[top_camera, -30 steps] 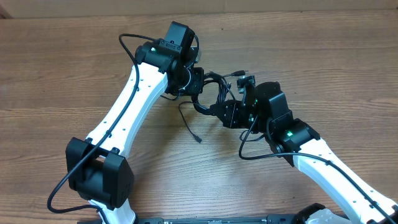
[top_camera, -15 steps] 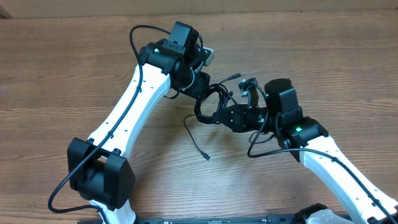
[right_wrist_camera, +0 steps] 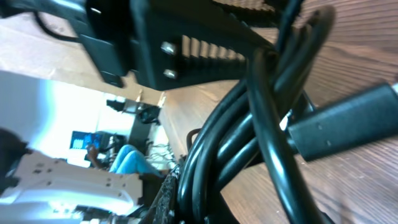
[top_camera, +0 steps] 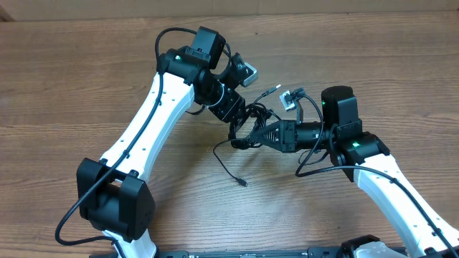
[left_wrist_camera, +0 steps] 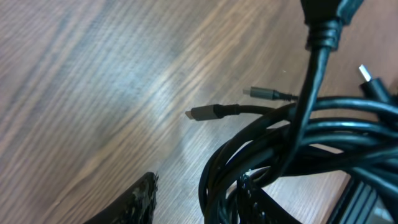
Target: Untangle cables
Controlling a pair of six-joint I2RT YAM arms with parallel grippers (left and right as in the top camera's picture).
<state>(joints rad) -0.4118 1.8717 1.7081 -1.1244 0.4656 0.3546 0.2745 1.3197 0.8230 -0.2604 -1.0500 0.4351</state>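
1. The cables (top_camera: 252, 117) sit in a black knot near the middle of the table (top_camera: 72, 72), a bit closer to its far edge. The knot is between the two claws.
2. The left claw (top_camera: 242, 119) reaches in from the far left side. Its two fingers (left_wrist_camera: 142, 198) stand apart, so it is open. Loops of the knot hang in the gap. Bare wood shows beside one finger, so the claw does not squeeze them.
3. The right claw (top_camera: 241, 142) points in from the right side. It is closed and pinches part of the knot.
4. In the right wrist view, black loops cross right in front of the camera, up off the wood.
5. One loose cord (top_camera: 231, 170) trails out of the knot toward the near edge and hangs in the air above the table.
6. A small plug (left_wrist_camera: 202, 112) and a thinner plug (left_wrist_camera: 264, 93) stick out just beside the knot, apart from each other.
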